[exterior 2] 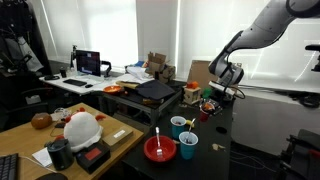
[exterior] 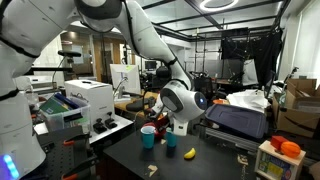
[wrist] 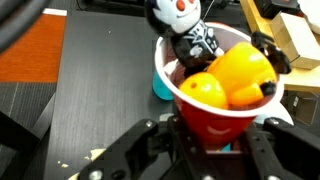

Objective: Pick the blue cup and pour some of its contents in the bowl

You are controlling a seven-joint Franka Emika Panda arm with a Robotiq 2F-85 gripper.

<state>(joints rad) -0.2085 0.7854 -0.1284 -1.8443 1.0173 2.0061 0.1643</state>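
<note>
My gripper is shut on a red cup filled with yellow toy pieces and a black skull figure, with a finger on each side of its base. In an exterior view the gripper holds this cup above the dark table. A blue cup stands beside a red bowl near the table's front, with a teal cup behind it. The wrist view shows part of a blue cup on the table, left of the held cup. In an exterior view the gripper hangs above a blue cup.
A yellow banana lies on the dark table. A dark storage bin sits on a stand behind the cups. A white printer and cluttered desks stand around. An orange object on a box is at the table's edge.
</note>
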